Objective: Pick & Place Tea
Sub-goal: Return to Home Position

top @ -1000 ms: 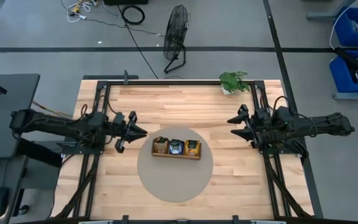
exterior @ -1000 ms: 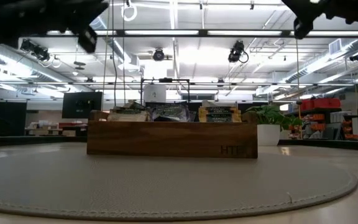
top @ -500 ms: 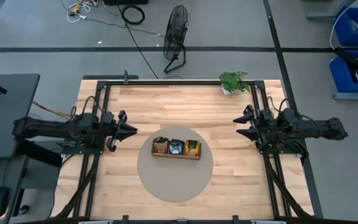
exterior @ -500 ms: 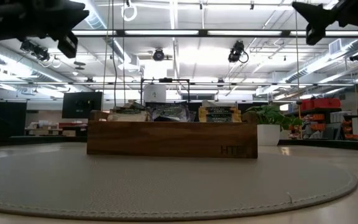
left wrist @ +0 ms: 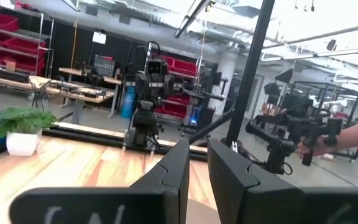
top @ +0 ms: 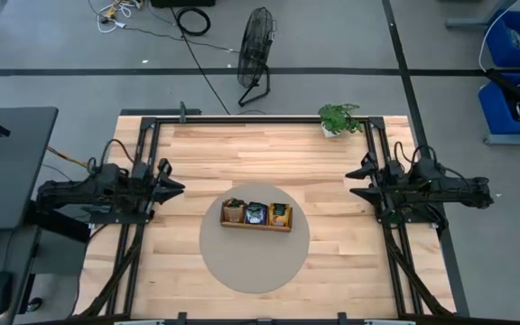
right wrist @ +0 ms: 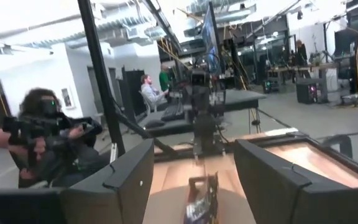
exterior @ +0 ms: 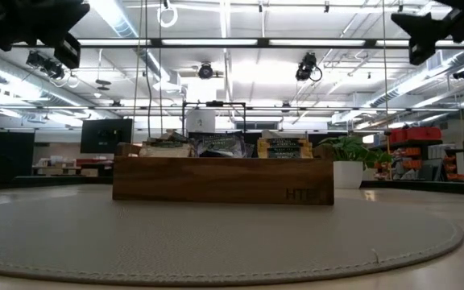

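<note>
**Tea sorted, both grippers empty at the table sides**

Left gripper (left wrist: 197,152): fingers nearly together, only a thin slit between them, nothing held. Right gripper (right wrist: 194,155): fingers spread wide, nothing held. No load is carried, judged to be because the sorting looks done.

Ahead of both sets of fingers, well apart from each and between them, the wooden tray (top: 255,227) is set on the round grey mat (top: 255,262). All the tea (top: 256,213) is stood inside the tray: brown packets in the compartment nearest the left fingers, dark blue in the middle, orange nearest the right fingers. No loose packet is seen on the mat or the table (top: 197,153). Packets are stood on edge, tops showing above the tray wall in the low view, likely so that more fit per compartment.

Both grippers are held high over the table's side edges, pointed at each other across the tray. This is judged a park pose that keeps the fingers out of the work area.

Farther out, a potted plant (top: 339,117) is set at the far table edge and a floor fan (top: 258,45) past it. A person (right wrist: 39,130) holding control handles is seen in the room behind.
</note>
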{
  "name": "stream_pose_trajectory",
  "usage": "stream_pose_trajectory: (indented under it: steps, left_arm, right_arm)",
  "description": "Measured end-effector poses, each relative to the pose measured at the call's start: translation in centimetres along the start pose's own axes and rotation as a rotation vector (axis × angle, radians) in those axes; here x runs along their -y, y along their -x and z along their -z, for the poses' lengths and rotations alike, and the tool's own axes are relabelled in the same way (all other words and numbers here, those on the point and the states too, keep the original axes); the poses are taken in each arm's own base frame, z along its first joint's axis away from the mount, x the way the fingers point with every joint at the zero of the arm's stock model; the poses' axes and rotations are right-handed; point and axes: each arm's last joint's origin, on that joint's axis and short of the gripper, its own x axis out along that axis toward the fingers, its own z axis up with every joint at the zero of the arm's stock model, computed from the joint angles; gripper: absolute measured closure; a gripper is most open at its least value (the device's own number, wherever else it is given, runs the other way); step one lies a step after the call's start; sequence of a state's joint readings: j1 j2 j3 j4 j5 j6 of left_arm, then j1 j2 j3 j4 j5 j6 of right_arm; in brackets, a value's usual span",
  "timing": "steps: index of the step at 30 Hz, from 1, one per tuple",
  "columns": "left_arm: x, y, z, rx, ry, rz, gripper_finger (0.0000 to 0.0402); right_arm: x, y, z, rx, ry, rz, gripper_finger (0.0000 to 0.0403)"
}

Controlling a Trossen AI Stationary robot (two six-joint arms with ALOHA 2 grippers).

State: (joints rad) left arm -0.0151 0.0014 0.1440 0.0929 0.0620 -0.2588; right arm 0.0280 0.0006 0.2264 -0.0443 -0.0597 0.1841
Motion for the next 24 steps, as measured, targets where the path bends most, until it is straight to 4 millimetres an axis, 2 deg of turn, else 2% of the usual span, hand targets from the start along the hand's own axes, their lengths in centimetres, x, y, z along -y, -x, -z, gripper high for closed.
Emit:
stream_pose_trajectory:
  steps: [3,6,10,12,17,24]
  left_arm:
    - [0.0,0.0,0.1,-0.013,-0.001,-0.006,0.0342]
    - [-0.1,-0.1,0.3,-0.037,0.001,-0.017,0.0342]
    - [-0.2,-0.1,0.3,-0.028,-0.007,-0.040,0.0342]
    - [-0.2,-0.1,0.4,-0.033,-0.007,-0.043,0.0342]
    - [-0.2,-0.1,0.4,-0.036,-0.022,-0.043,0.0342]
    - [-0.4,-0.1,1.1,-0.079,-0.144,-0.053,0.0342]
  right_arm:
    - [0.2,0.0,0.9,-0.075,-0.030,0.014,0.0172]
    - [0.4,-0.4,1.8,-0.043,-0.019,0.004,0.0172]
    - [0.9,-0.9,4.6,0.010,-0.020,-0.003,0.0172]
    - [1.1,-0.9,5.6,-0.044,-0.046,0.014,0.0172]
    - [1.3,-0.9,6.1,-0.099,-0.045,0.045,0.0172]
    - [1.4,-0.9,6.7,-0.156,-0.044,0.083,0.0172]
